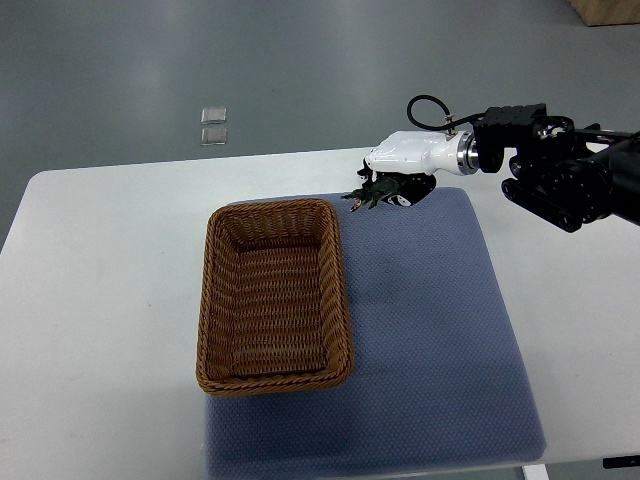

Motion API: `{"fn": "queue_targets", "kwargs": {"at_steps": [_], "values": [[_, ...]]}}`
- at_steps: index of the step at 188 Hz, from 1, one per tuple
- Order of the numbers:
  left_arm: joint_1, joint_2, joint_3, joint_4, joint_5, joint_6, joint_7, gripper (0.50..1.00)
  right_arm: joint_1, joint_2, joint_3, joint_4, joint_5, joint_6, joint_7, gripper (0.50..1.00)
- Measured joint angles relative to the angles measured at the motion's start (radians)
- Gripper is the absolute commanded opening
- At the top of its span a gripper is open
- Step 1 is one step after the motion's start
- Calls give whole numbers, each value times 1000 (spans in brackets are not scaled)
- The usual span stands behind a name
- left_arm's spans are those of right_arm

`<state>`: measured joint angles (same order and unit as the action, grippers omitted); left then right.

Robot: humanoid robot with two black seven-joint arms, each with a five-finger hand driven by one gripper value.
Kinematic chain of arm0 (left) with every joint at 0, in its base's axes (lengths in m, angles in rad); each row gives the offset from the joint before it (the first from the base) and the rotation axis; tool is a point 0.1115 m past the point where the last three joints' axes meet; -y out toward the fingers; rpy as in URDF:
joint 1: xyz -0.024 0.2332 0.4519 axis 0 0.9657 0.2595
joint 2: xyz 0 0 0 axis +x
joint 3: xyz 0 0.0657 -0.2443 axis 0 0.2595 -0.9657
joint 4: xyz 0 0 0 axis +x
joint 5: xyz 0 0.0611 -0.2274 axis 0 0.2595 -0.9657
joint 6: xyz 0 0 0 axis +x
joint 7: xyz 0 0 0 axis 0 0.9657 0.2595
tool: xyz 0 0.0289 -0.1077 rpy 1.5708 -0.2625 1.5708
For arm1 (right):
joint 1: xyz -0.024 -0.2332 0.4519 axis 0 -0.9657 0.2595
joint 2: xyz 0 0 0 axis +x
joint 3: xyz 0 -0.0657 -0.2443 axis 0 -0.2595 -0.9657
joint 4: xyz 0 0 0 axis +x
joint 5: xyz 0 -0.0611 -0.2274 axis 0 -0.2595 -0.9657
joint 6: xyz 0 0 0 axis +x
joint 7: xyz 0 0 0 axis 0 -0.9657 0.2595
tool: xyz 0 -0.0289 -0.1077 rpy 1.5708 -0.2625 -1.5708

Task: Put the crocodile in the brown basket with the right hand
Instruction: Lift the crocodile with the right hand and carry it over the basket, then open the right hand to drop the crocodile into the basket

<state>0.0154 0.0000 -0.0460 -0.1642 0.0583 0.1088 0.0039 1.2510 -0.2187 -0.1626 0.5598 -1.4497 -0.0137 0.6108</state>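
Mat (430, 330): you have a blue-grey pad running from the near edge of the desk (100, 280) up past its middle, with its right half bare.
Basket (343, 300): you see the brown wicker tray on the left part of the mat, empty, with its long axis running from the desk's far edge toward the near edge.
Right hand (405, 170): your working arm comes in from the right and holds the hand over the mat's far edge, just beyond the basket's far right corner.
Grip: its dark fingers (408, 187) are curled under the white palm shell and closed around the crocodile; you can treat the toy as grasped.
Crocodile (365, 195): the small dark green toy sits in that grip, and the part that shows sticks out on the side facing the basket. You can tell that end is the head, but not whether it hangs clear of the mat.
Key relation: the basket opening lies toward the left and near edges from the hand, and the toy's long axis runs roughly left to right, across the basket's length.
Next move, as a judgement: you need to carry it leftward and nearer over the right rim, high enough to clear the wicker wall, then release.
Left arm: you have none in view, so the right hand is the only one placed for this.
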Motion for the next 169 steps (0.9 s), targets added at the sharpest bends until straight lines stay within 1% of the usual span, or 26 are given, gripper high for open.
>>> {"fn": "queue_targets", "kwargs": {"at_steps": [24, 66, 80, 111, 129, 142, 144, 157, 169], "values": [[0, 0, 0, 0, 0, 0, 0, 1000, 18, 24, 0, 25, 0, -19, 0, 549], [0, 0, 0, 0, 0, 0, 0, 1000, 86, 71, 22, 73, 14, -22, 0, 552], [0, 0, 0, 0, 0, 0, 0, 1000, 102, 78, 49, 115, 18, -22, 0, 554], [0, 0, 0, 0, 0, 0, 0, 1000, 111, 86, 71, 244, 18, -18, 0, 562], [0, 0, 0, 0, 0, 0, 0, 1000, 106, 114, 70, 287, 15, -18, 0, 568], [0, 0, 0, 0, 0, 0, 0, 1000, 94, 134, 63, 296, 10, -18, 0, 590], [0, 0, 0, 0, 0, 0, 0, 1000, 91, 136, 62, 296, 9, -18, 0, 607], [0, 0, 0, 0, 0, 0, 0, 1000, 68, 147, 57, 297, 3, -19, 0, 639], [0, 0, 0, 0, 0, 0, 0, 1000, 51, 157, 55, 297, 1, -19, 0, 641]]}}
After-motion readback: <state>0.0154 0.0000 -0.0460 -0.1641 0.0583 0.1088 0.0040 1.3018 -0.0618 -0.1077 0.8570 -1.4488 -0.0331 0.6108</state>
